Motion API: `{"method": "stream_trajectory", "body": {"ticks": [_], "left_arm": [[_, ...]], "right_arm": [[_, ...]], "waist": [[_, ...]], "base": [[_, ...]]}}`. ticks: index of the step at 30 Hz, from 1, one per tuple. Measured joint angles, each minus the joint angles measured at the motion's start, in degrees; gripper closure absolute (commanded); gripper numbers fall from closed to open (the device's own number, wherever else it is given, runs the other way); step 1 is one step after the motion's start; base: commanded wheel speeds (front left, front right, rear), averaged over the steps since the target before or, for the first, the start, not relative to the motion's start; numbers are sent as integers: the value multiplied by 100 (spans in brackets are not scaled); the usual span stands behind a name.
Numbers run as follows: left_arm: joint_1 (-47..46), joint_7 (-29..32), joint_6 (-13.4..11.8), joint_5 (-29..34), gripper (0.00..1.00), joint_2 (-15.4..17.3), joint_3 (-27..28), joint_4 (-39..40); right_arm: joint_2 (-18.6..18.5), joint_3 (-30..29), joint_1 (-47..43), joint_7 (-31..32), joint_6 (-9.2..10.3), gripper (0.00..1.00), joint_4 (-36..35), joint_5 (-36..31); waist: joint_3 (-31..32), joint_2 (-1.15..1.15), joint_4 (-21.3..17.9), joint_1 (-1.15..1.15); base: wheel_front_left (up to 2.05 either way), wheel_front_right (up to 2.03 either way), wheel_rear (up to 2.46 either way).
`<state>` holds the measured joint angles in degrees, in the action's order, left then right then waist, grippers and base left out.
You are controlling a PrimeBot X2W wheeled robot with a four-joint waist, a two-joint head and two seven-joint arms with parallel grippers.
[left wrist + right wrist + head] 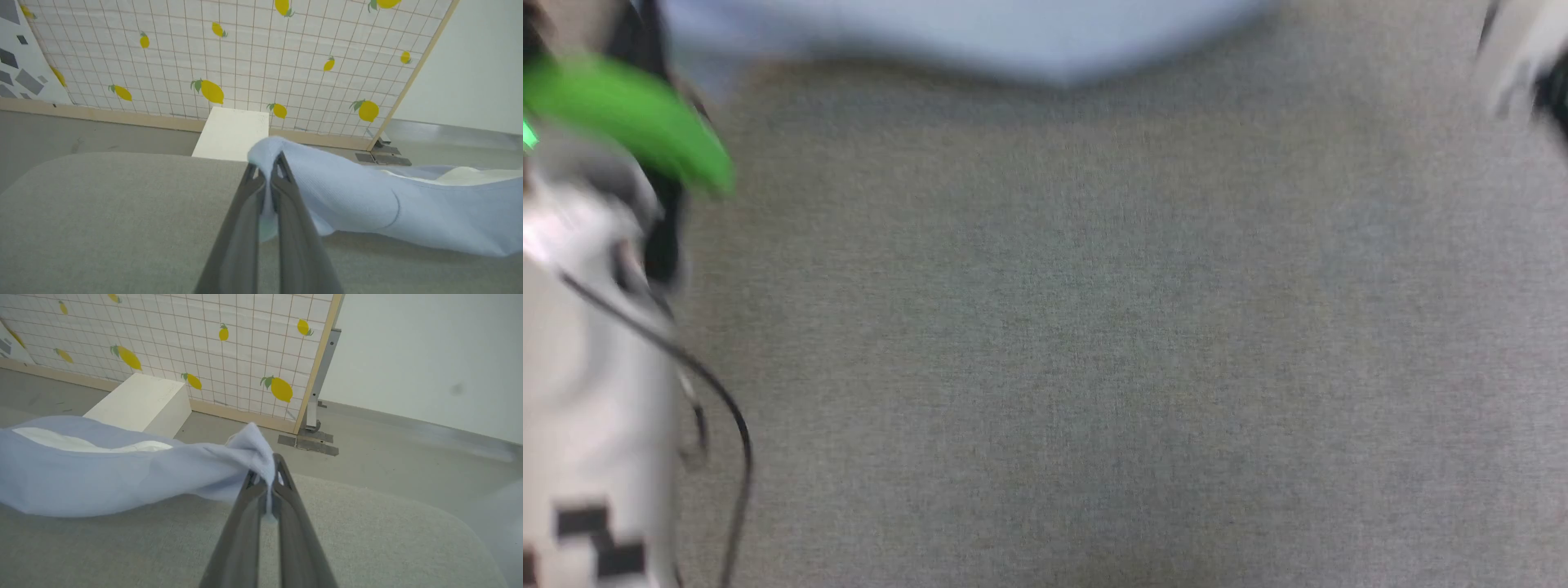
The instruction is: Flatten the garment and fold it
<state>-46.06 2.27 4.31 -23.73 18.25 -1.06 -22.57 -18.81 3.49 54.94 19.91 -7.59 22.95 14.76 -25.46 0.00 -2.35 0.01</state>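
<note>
The light-blue garment (pixel 980 37) hangs blurred across the top of the head view, above the grey cloth-covered table (pixel 1094 343). In the left wrist view my left gripper (pixel 267 167) is shut on one end of the garment (pixel 367 204), which stretches away to the right with a white section (pixel 470 175) showing along its upper edge. In the right wrist view my right gripper (pixel 267 473) is shut on the other end of the garment (pixel 102 477), which stretches left, lifted off the table, with white fabric (pixel 81 443) showing at its top.
My left forearm (pixel 588 392), with a green band (pixel 629 114) and a black cable (pixel 719 408), fills the head view's left edge. Beyond the table stand a white box (pixel 139 404), a lemon-patterned screen (pixel 245 57) and a plain wall (pixel 429 355).
</note>
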Motion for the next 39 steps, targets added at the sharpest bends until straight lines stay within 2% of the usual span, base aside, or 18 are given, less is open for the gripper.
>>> {"method": "stream_trajectory", "body": {"ticks": [4,8,13,17,21,25,30,34,35,36,37,39], "left_arm": [[1481,257,0,-411,100,-309,45,515],[2850,372,-149,-510,100,-365,130,1177],[4339,630,-527,-772,100,-669,287,1841],[5180,809,-765,-967,100,-851,400,2199],[5751,833,-977,-981,100,-935,447,2443],[6080,893,-1084,-983,100,-965,474,2505],[6355,980,-1151,-979,100,-979,460,2439],[6369,973,-1140,-983,100,-1009,388,2335],[6362,970,-1137,-1007,100,-1035,383,2331],[6351,966,-1129,-1029,100,-1062,374,2329],[6342,965,-1109,-1038,100,-1071,361,2326],[6330,915,-1091,-1037,100,-1071,346,2323]], "right_arm": [[-58,-316,-1709,382,1,100,-789,452],[166,-771,-3312,944,1,100,-1619,697],[714,-1514,-4922,1590,1,100,-2592,617],[1268,-1933,-5838,2028,1,100,-3005,364],[1530,-2154,-6404,2321,1,100,-3130,225],[1596,-2283,-6679,2472,0,100,-3049,193],[1597,-2393,-6789,2358,0,100,-2368,301],[1588,-2372,-6759,2019,-1,100,-1894,394],[1588,-2372,-6740,1926,-2,97,-1822,399],[1588,-2356,-6730,1823,-2,72,-1770,397],[1585,-2339,-6728,1724,-1,0,-1749,389],[1582,-2345,-6685,1537,-1,0,-1752,347]], "waist": [[346,0,49,-1],[715,0,78,-1],[1190,0,94,-1],[1525,0,92,-1],[1778,0,70,-1],[1906,0,39,-1],[1945,0,52,-1],[1972,0,103,-1],[1976,0,118,-1],[1981,0,137,-2],[1986,0,156,-1],[1997,0,191,-1]], "base": [[0,0,0],[0,0,0],[0,0,0],[0,0,0],[0,0,0],[0,0,0],[0,0,0],[0,0,0],[0,0,0],[0,0,0],[0,0,0],[0,0,0]]}}
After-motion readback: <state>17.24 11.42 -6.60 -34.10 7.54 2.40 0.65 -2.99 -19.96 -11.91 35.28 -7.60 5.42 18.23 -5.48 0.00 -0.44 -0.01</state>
